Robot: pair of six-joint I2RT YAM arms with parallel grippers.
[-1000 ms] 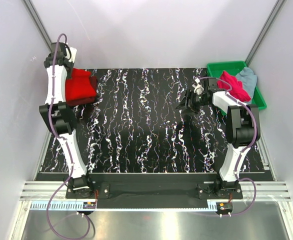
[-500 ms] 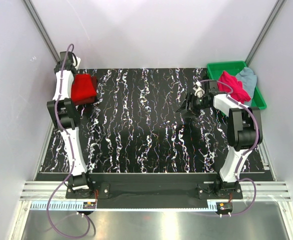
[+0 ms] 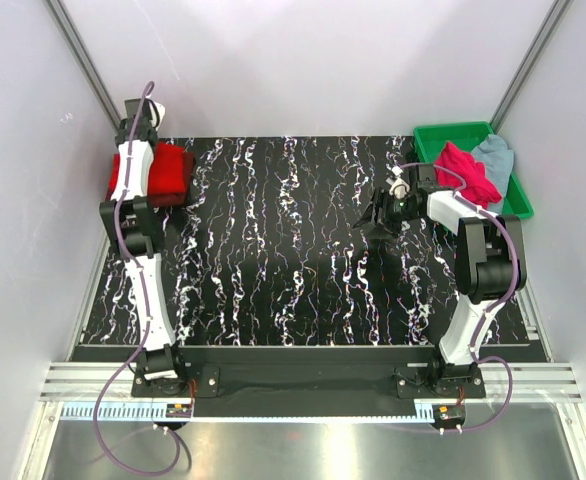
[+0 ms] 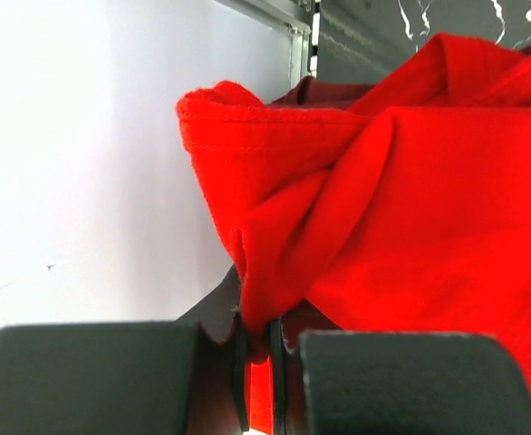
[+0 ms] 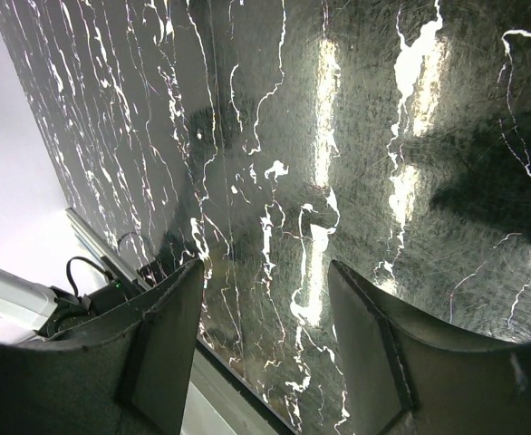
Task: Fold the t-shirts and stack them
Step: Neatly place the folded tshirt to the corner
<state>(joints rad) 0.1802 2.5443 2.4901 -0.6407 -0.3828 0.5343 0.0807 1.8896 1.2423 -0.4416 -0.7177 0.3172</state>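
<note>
your left end effector (image 4: 256,362), clamped on a thin red t-shirt (image 4: 410,208) fold, may slip; right end effector (image 5: 265,344) gapes empty.

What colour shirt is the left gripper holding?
Bright red shirt, pinched by the left gripper; best in left wrist view.

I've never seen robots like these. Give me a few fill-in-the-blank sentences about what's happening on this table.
1. The left fingers pinch a shirt coloured ___.
2. The right fingers are open and hold ___.
3. The green tray holds ___ shirts: a pink shirt and a grey-blue shirt.
Missing words: red; nothing; two.
</note>
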